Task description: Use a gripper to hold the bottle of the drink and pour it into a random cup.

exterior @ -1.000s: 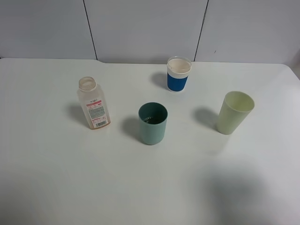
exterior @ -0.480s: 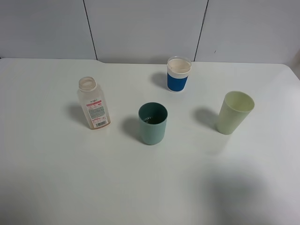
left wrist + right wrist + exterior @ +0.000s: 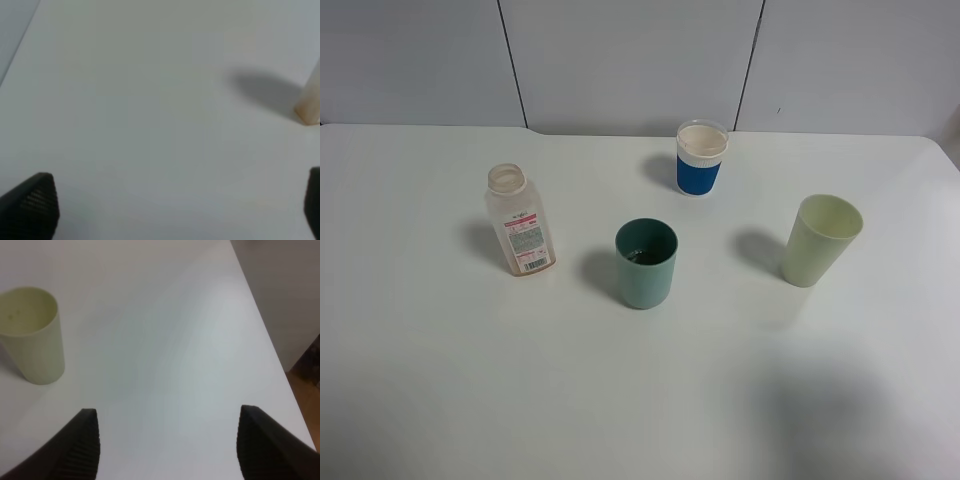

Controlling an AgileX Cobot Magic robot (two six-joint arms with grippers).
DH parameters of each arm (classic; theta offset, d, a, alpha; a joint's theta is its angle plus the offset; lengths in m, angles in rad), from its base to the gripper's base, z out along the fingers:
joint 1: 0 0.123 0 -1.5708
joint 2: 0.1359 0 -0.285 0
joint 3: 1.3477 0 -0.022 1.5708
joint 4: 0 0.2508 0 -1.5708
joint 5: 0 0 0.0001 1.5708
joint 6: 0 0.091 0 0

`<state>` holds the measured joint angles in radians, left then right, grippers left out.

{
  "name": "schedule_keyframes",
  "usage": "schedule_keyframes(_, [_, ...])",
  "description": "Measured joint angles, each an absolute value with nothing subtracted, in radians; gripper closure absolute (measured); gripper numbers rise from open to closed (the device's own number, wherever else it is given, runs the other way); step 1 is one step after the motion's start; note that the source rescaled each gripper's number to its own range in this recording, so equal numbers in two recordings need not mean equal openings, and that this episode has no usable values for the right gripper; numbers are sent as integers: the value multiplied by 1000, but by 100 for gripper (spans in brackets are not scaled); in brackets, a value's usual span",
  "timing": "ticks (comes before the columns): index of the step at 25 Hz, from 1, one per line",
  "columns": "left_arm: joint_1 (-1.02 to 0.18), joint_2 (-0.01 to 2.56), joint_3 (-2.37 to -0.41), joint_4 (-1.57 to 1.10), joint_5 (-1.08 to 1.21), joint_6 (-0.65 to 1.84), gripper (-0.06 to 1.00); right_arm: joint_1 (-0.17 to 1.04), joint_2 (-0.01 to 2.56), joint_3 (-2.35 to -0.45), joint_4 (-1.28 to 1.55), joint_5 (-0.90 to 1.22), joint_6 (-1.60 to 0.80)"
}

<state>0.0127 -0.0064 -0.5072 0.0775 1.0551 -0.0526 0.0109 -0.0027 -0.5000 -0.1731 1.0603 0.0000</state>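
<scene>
Exterior high: bottle (image 3: 521,221) upright on worktop (image 3: 470,380), left of teal cup (image 3: 646,263); no gripper visible.
Left wrist: left gripper (image 3: 175,210) wide open, empty, bottle base (image 3: 311,100) well ahead.
Right wrist: right gripper (image 3: 167,445) spread, empty, near pale yellow-green cup (image 3: 31,333).

white matte table (image 3: 440,380) filling most of view, pale grey panelled wall (image 3: 630,60) behind with dark vertical seams, soft diffuse overhead light, faint broad shadows on near tabletop, strip of brown wood floor (image 3: 306,385) past table's edge
</scene>
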Motion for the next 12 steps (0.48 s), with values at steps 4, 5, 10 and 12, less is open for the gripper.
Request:
schedule_keyframes(4, [13,-6,-507,78,1055,-57,-6,11,-3,-500,-173,1060,0])
schedule_keyframes(5, [13,-6,-507,79,1055,-57,-6,11,-3,-500,-173,1060,0])
schedule_keyframes(10, [13,-6,-507,79,1055,-57,-6,11,-3,-500,-173,1060,0])
schedule_keyframes(12, [13,-6,-507,79,1055,-57,-6,11,-3,-500,-173,1060,0])
